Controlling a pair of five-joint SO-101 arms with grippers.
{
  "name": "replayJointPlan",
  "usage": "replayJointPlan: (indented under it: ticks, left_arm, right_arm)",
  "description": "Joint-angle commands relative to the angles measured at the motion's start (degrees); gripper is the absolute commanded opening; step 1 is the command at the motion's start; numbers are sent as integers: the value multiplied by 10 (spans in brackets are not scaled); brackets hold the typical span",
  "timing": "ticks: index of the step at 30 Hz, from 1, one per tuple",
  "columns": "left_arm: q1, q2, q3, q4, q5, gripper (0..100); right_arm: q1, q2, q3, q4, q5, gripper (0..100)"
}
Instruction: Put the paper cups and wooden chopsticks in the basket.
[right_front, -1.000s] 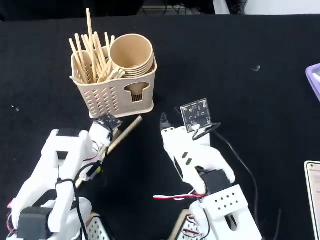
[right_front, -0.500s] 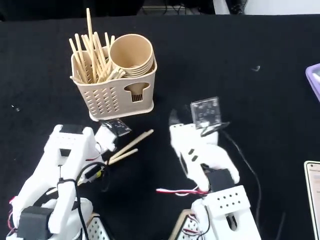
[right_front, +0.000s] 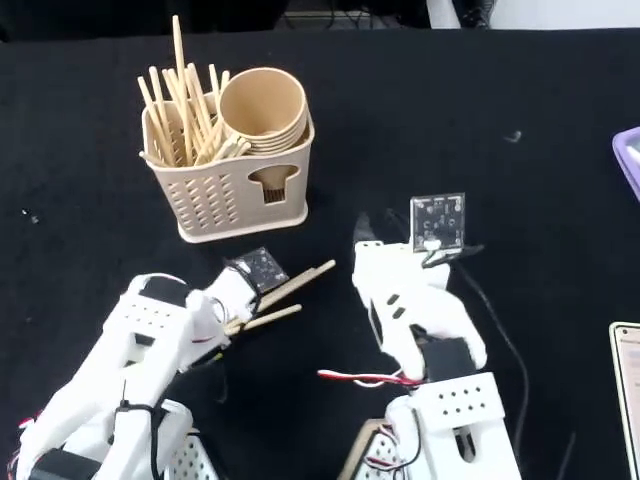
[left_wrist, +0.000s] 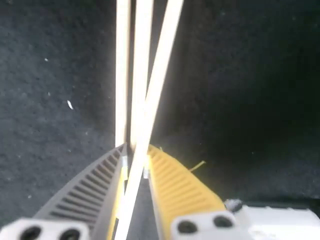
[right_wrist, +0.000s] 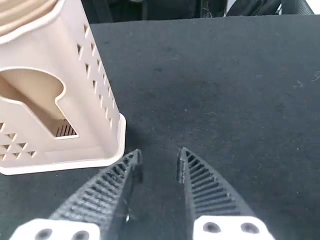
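A beige slotted basket (right_front: 240, 195) stands at the back left, holding several wooden chopsticks (right_front: 185, 110) and a stack of paper cups (right_front: 264, 108). My left gripper (right_front: 240, 300) sits in front of the basket, shut on a few wooden chopsticks (right_front: 290, 285) that fan out toward the right. In the left wrist view those chopsticks (left_wrist: 142, 85) run out from between the pinched fingers (left_wrist: 175, 185). My right gripper (right_wrist: 157, 160) is open and empty, to the right of the basket (right_wrist: 55, 100), well above the black cloth.
Black cloth (right_front: 480, 120) covers the table. A purple object (right_front: 628, 155) shows at the right edge, and a white sheet (right_front: 626, 380) lies at the lower right. The right arm's wires (right_front: 360, 378) trail near its base.
The left gripper has swung to the right with the chopsticks, which now point more to the right and have fanned apart. The right arm has also shifted rightward, away from the basket.
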Motion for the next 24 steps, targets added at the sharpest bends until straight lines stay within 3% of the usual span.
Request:
replayJointPlan:
  ticks: [1, 11, 15, 19, 24]
  left_arm:
    - [-27, -18, -9, -15, 7, 142]
    - [-4, -19, -15, -11, 63, 155]
    - [23, -14, -6, -18, 63, 155]
    - [11, -14, 15, -69, 63, 155]
    - [10, -14, 35, -74, 63, 155]
  right_arm:
    - [10, -14, -22, -16, -5, 120]
    - [10, -14, -21, -18, -5, 120]
    - [10, -11, -17, -31, -5, 120]
    - [10, -11, -17, -30, -5, 120]
    - [10, -11, -17, -30, -5, 120]
